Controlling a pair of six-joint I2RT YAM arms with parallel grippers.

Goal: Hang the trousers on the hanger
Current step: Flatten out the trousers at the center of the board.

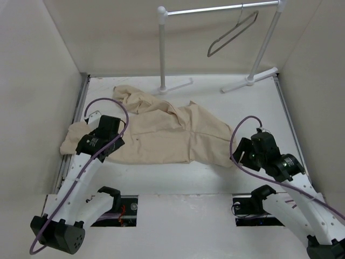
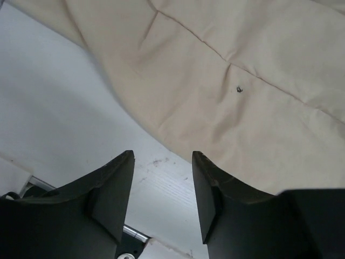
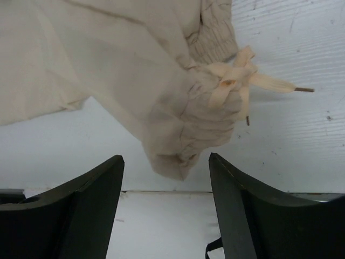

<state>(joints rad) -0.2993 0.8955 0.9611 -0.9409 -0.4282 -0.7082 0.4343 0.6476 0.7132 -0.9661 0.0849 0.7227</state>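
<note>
Trousers [image 1: 161, 132] lay across worktop [image 1: 178, 178]; hanger [image 1: 232, 35] hung near far right corner. Left gripper [image 2: 161, 162] spread, empty; right gripper [image 3: 166, 162] likewise.

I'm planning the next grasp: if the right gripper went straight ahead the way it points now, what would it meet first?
Probably the gathered, drawstring-tied waistband of the beige soft cloth trousers, lying on the white table just ahead of the open right gripper; depth is unclear.

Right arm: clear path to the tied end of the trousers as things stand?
Probably yes. The right gripper is open, and the gathered end of the trousers, with its tie, lies on the table just ahead of it, nothing between them.
</note>
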